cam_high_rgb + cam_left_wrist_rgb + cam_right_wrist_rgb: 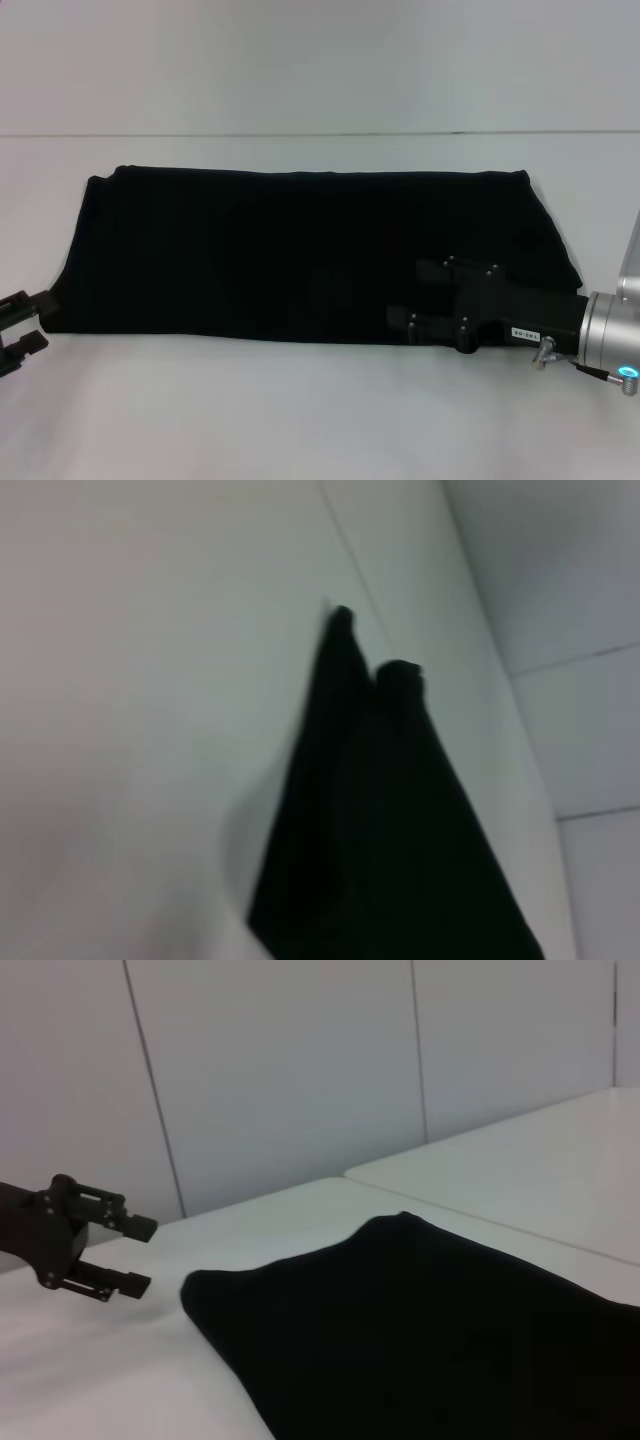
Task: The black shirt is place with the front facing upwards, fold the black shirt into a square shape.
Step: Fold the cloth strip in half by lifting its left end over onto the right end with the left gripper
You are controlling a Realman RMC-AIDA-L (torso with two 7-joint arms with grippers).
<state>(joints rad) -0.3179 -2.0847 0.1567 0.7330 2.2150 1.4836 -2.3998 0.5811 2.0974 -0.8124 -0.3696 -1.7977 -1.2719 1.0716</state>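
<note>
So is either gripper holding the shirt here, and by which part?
Nothing is held. The left gripper is open just off the black shirt; the right gripper is open over it.

A plain white table (pixel 320 400) fills the foreground under even light. Behind it stands a pale panelled wall (pixel 280 1070) with thin vertical seams, possibly a partition.

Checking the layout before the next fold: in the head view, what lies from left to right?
Left gripper → black shirt → right gripper, open over the shirt's right part.
</note>
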